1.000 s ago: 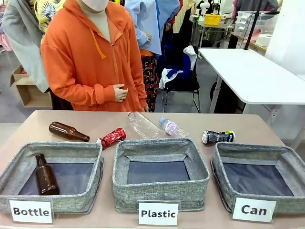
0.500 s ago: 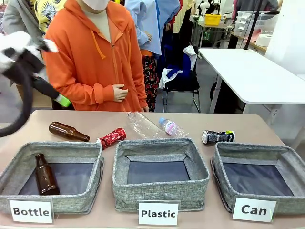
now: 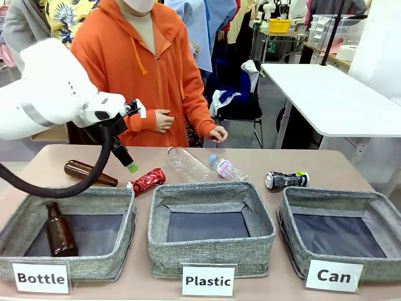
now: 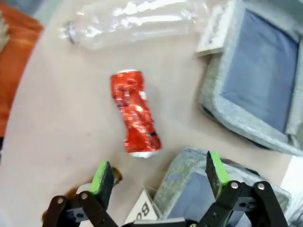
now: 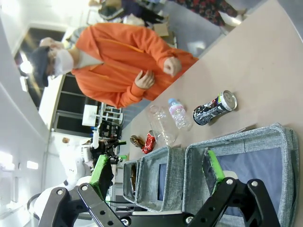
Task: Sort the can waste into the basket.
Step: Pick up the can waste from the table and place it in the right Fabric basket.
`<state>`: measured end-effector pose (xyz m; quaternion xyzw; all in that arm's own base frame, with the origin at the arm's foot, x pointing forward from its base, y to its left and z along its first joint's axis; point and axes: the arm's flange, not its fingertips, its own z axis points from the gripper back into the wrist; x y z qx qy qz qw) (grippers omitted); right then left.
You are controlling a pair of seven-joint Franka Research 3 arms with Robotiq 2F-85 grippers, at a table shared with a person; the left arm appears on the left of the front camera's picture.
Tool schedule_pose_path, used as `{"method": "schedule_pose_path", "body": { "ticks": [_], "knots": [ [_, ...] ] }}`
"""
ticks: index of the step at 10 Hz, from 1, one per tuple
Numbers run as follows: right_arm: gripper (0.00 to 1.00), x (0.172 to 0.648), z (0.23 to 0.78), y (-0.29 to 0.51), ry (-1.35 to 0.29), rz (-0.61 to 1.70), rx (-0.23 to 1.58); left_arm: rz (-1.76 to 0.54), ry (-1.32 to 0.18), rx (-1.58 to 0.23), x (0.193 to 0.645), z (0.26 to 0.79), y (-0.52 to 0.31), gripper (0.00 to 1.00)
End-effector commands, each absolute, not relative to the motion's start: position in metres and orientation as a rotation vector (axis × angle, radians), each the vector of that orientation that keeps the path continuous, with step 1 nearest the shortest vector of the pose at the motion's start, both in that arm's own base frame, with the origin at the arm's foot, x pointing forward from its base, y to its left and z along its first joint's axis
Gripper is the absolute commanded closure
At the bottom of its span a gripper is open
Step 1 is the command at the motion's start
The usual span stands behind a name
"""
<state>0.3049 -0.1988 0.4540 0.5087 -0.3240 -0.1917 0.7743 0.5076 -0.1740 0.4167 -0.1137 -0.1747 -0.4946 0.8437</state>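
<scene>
Front: black can [image 3: 286,180] by basket [image 3: 341,195]. L wrist: red can [image 4: 135,112] just ahead of L gripper [image 4: 158,170], open, empty.

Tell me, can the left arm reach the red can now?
Probably yes. The left arm hangs over the red can with open jaws, and the can lies on bare table with nothing covering it.

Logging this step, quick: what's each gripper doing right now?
Left gripper: open, holding nothing, red can ahead of it.
Right gripper: open, holding nothing.
</scene>
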Motion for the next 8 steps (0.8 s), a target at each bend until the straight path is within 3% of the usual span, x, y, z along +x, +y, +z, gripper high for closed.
{"method": "schedule_pose_path", "body": {
  "ticks": [1,3,6,8],
  "knots": [
    [0.00,0.308,0.452,-0.199,-0.739,-0.396,1.112,-1.090,-0.348,-0.276,0.502,0.418,-0.170,0.00],
    [0.00,0.308,0.452,-0.199,-0.739,-0.396,1.112,-1.040,-0.369,-0.237,0.508,0.417,-0.174,0.00],
    [0.00,0.308,0.452,-0.199,-0.739,-0.396,1.112,-1.148,-0.485,-0.188,0.532,0.390,-0.196,0.00],
    [0.00,0.308,0.452,-0.199,-0.739,-0.396,1.112,-1.168,-0.436,-0.196,0.551,0.372,-0.206,0.00]
  ]
}}
